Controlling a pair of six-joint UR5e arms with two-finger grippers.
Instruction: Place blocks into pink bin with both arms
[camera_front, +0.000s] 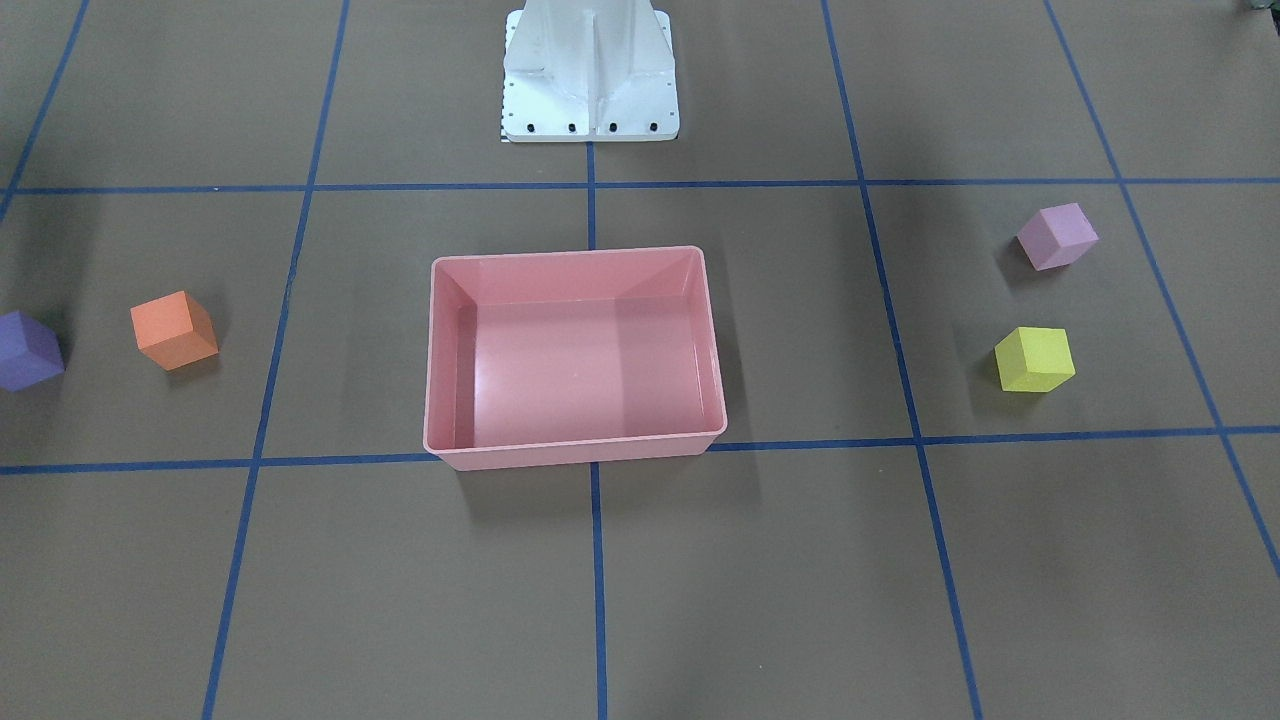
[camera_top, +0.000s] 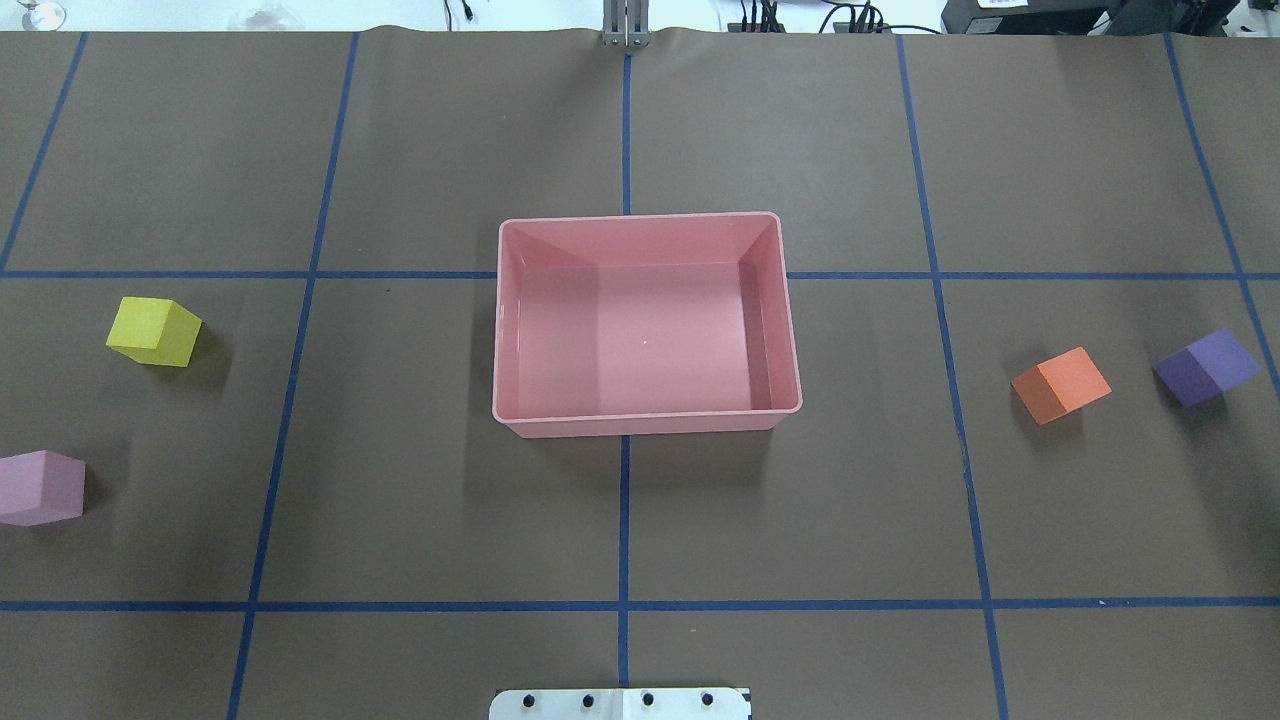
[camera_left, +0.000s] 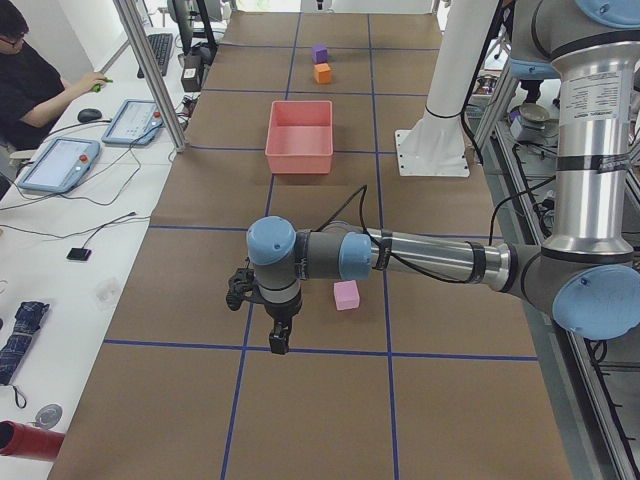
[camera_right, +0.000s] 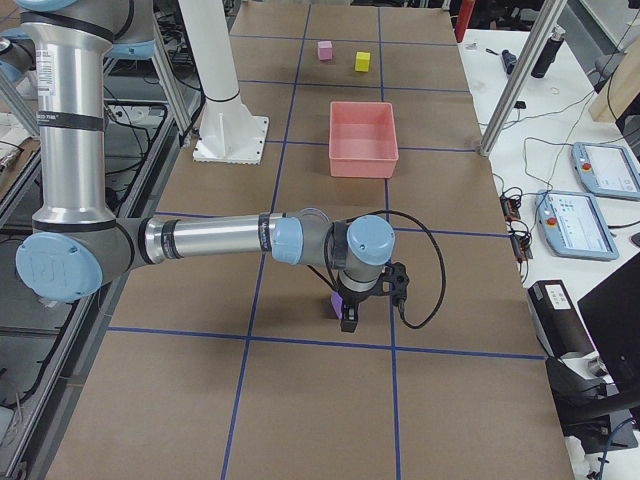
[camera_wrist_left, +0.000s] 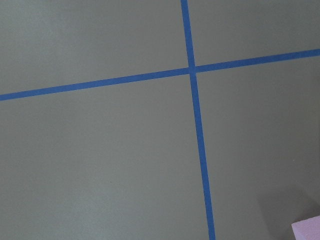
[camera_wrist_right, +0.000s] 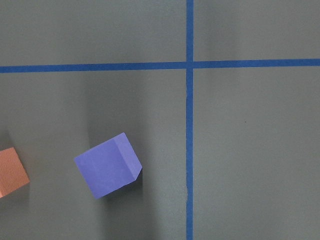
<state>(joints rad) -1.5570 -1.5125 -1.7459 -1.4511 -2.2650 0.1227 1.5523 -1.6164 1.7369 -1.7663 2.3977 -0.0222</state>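
The pink bin stands empty at the table's middle. The yellow block and the light pink block lie on the robot's left. The orange block and the purple block lie on its right. My left gripper shows only in the exterior left view, pointing down beside the pink block. My right gripper shows only in the exterior right view, over the purple block. I cannot tell whether either is open or shut. The right wrist view shows the purple block on the paper.
The white pedestal base stands behind the bin on the robot's side. Blue tape lines cross the brown table cover. An operator sits at a side desk with tablets.
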